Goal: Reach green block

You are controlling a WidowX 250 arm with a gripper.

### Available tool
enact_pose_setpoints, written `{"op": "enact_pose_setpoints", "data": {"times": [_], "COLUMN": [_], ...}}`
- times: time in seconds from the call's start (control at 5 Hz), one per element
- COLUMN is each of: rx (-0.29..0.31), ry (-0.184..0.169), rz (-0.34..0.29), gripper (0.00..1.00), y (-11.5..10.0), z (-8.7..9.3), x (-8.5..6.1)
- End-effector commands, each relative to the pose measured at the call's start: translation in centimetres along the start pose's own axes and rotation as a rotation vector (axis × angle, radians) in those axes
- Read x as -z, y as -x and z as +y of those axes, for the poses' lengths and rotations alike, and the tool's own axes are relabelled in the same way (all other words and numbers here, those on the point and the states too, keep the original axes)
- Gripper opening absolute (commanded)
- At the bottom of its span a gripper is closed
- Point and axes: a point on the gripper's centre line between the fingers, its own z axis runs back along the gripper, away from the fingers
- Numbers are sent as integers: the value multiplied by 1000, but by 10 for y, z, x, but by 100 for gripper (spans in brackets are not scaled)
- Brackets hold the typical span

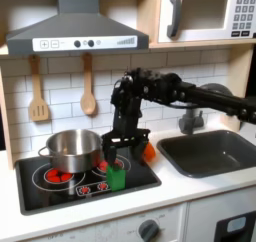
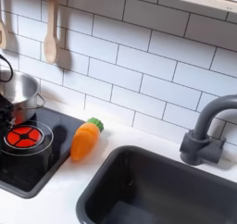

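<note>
In the first exterior view, the green block [image 1: 116, 175] stands upright, small and bright green, on the front right of the black stove top [image 1: 45, 189]. My gripper [image 1: 124, 152] hangs just above it, a little to the right, pointing down. Its black fingers are spread open and hold nothing. I cannot tell whether the fingertips touch the block.
A steel pot [image 1: 72, 149] [image 2: 20, 98] sits on the stove to the left of the block. An orange carrot [image 2: 85, 140] lies between stove and sink [image 1: 215, 152], partly behind my gripper in the first exterior view. A faucet [image 1: 190, 117] and hanging wooden spoons [image 1: 88, 88] line the back wall.
</note>
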Motion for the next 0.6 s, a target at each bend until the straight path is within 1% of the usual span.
{"op": "enact_pose_setpoints", "data": {"times": [0.0, 0.2, 0.4], "rx": [-12, -31, -37], "ry": [3, 5, 3], "rz": [24, 28, 45], "gripper": [100, 100, 100], "y": [-5, -6, -7], "z": [-2, 1, 0], "x": [10, 13, 19]}}
